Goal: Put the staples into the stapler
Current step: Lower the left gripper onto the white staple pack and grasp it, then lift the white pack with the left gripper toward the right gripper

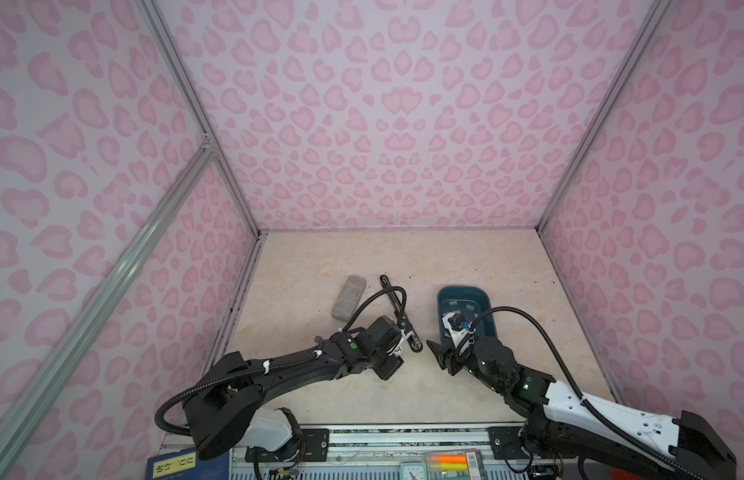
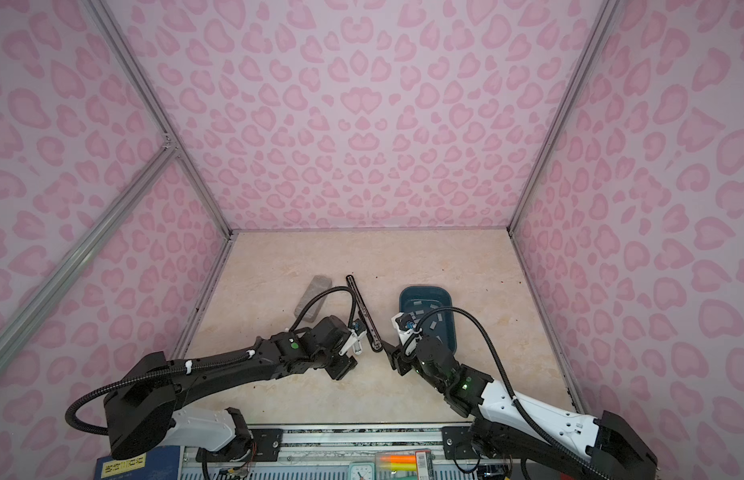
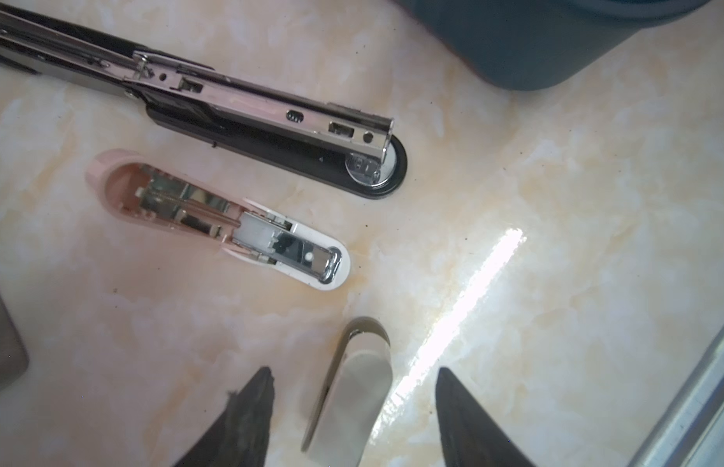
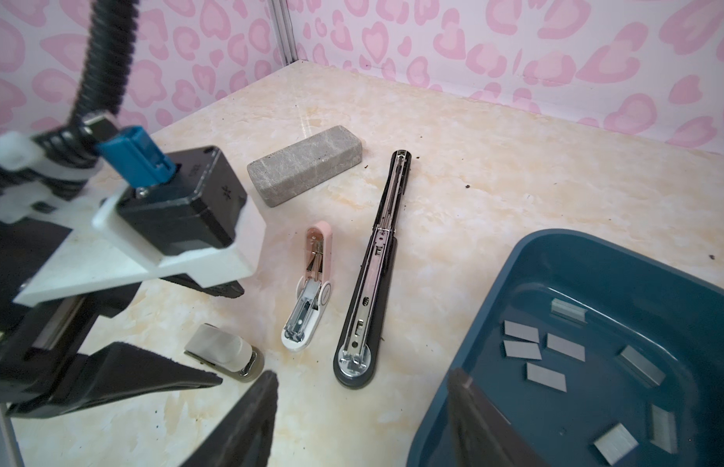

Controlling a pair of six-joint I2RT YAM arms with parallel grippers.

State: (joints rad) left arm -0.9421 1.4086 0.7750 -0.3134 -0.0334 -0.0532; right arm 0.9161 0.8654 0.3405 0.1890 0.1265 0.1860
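- Opened out flat on the counter (image 4: pixel 494 182): a long black stapler (image 4: pixel 366 291), silver staple rail facing up, long axis running away from the robot, round base end nearest the arms.
- To the right of the black stapler in both top views: a blue bin (image 4: pixel 554 242) holding the staples (image 4: pixel 546 376), short grey strips loose on its floor at mixed angles, none yet in the rail.
- Just right of the black stapler's near end, between it and the bin's near corner: the right tool (image 4: pixel 364 374), jaws standing well apart, nothing between them.
- Just left of the black stapler's near end: the left tool (image 3: pixel 352 370), jaws likewise apart and gripping nothing, poised over a small grey stapler (image 4: pixel 223 349) lying on the counter.
- Between that small one and the black stapler, roughly parallel to it: a pink and white mini stapler (image 4: pixel 308 307), also opened.
- Left of the black stapler's far end: a grey speckled block (image 4: pixel 303 170), apparently no part of the job.
- Judged nearer the staples: the right tool, with the bin on its own side and the black stapler lying between the left tool and the bin.
- Probably called for next: a closing of the left tool on the small grey stapler beneath it, the right tool staying where it is.
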